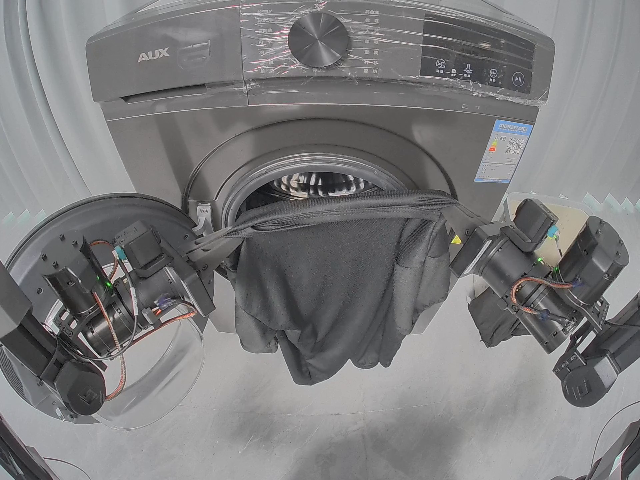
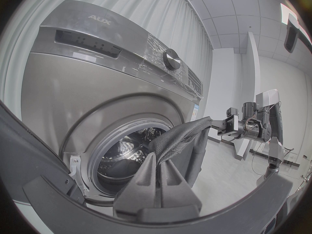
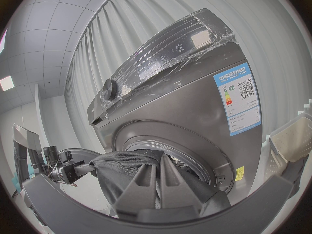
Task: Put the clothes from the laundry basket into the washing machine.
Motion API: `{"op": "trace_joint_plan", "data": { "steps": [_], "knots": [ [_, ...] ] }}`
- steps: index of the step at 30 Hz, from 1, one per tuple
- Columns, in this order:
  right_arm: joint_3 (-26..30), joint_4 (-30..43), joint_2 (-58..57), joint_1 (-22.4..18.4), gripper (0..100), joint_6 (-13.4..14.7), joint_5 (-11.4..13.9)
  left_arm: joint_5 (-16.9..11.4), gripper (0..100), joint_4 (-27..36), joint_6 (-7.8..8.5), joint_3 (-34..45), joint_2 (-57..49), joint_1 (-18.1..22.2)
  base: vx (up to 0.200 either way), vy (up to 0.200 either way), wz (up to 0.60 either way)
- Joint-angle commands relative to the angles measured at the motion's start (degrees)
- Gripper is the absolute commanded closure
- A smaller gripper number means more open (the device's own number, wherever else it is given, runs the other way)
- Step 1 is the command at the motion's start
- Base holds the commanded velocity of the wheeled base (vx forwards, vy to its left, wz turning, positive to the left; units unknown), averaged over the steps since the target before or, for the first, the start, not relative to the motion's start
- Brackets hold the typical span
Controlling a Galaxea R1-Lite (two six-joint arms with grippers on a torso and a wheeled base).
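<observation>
Your left gripper (image 1: 208,240) and right gripper (image 1: 459,220) are each clamped on the dark garment (image 1: 333,281), stretched lengthwise between them; the drum opening (image 1: 313,185) lies just beyond the fingers (image 2: 146,179)

Washer (image 1: 167,135) is dark metallic grey, with a shiny silver drum (image 1: 313,183). Garment (image 1: 333,281) is plain black. Label (image 1: 503,150) is blue and white with small coloured bars. Basket (image 3: 292,140) is cream, dotted with holes. Curtain (image 1: 40,101) is white.
</observation>
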Motion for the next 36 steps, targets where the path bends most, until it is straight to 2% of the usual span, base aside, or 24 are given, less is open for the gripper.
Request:
{"op": "trace_joint_plan", "data": {
  "steps": [1, 14, 19, 24, 36],
  "knots": [
    [0.36, -0.03, 0.01, 0.07, 100, 0.01, -0.08, 0.03, 100, 0.03, 0.01, -0.26, 0.36, 0.01, 0.0, 0.0, 0.0],
    [0.18, 0.06, -0.26, 0.6, 100, 0.01, -0.08, 0.21, 100, 0.03, 0.1, -1.31, 0.89, 0.01, 0.0, 0.0, 0.0],
    [1.85, -0.03, -0.34, 0.78, 100, 0.1, -0.08, 2.14, 100, 0.03, -0.52, -3.16, 0.28, 0.28, 0.0, 0.0, 0.0],
    [3.08, -0.12, -0.34, 0.34, 100, 0.19, 0.1, 2.14, 100, 0.03, -0.78, -4.48, 0.28, 1.15, 0.0, 0.0, 0.0],
    [4.66, -0.91, 0.18, 0.87, 100, 0.19, 0.1, 1.97, 100, 0.03, -0.43, -3.6, 0.36, -0.16, 0.0, 0.0, 0.0]
  ]
}}
